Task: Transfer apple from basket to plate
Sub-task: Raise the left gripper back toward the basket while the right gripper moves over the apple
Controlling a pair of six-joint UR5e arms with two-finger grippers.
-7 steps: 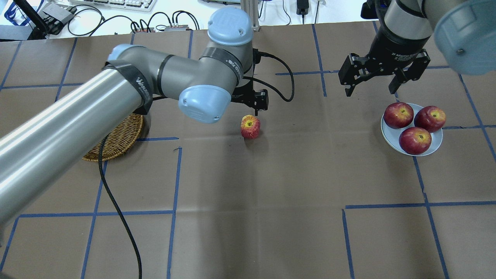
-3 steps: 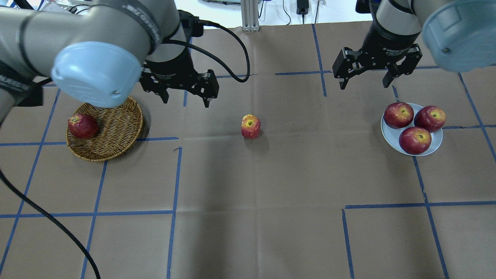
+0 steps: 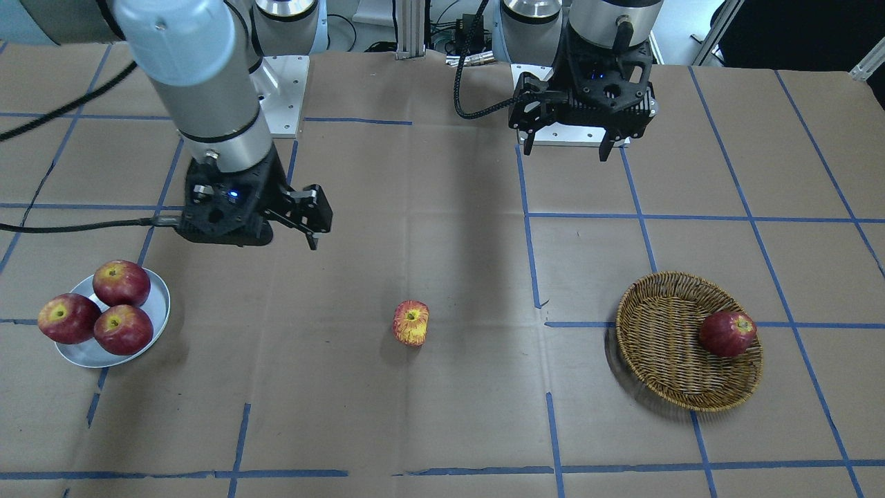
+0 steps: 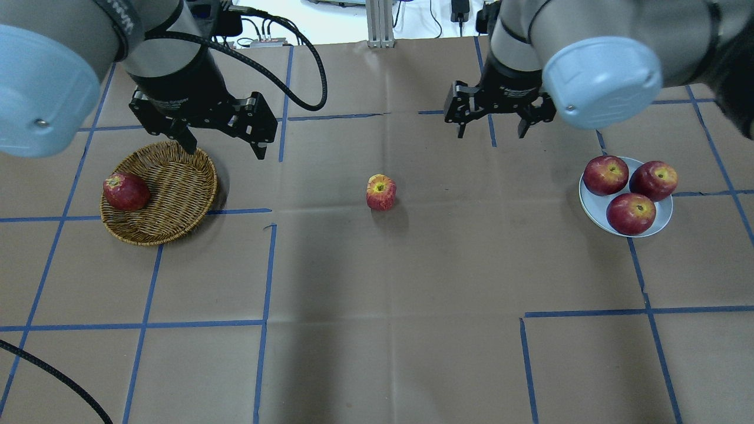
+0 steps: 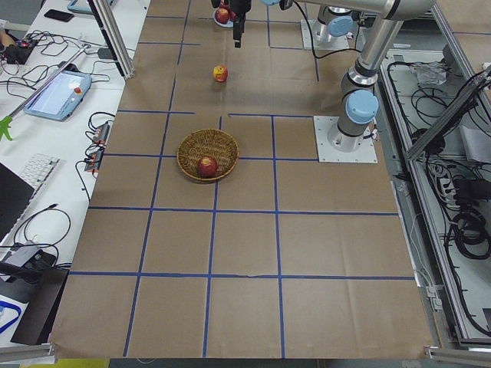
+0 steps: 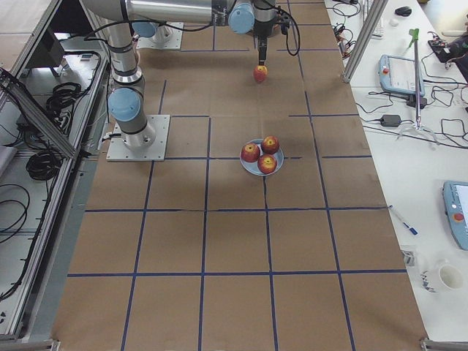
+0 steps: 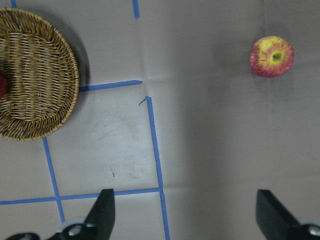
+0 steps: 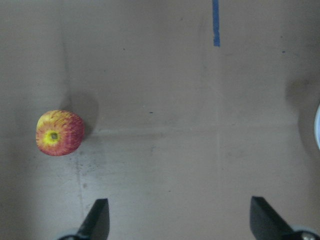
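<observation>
R claw (image 4: 490, 134) shifted toward apple (image 4: 381, 192), L claw (image 4: 226, 153) toward basket (image 4: 177, 194); both apart, empty. Wrist cam clips plate (image 8: 318, 127).

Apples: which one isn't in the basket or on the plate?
The streaky red-and-yellow apple, alone on the table between them. The rest are dark red apples: one in the basket, three on the plate.

Left gripper (image 4: 225, 151) now stands withdrawn from apple (image 4: 381, 192) to beside basket (image 4: 194, 194). Right gripper (image 4: 490, 134) shifts off plate (image 4: 594, 207) towards table centre.
</observation>
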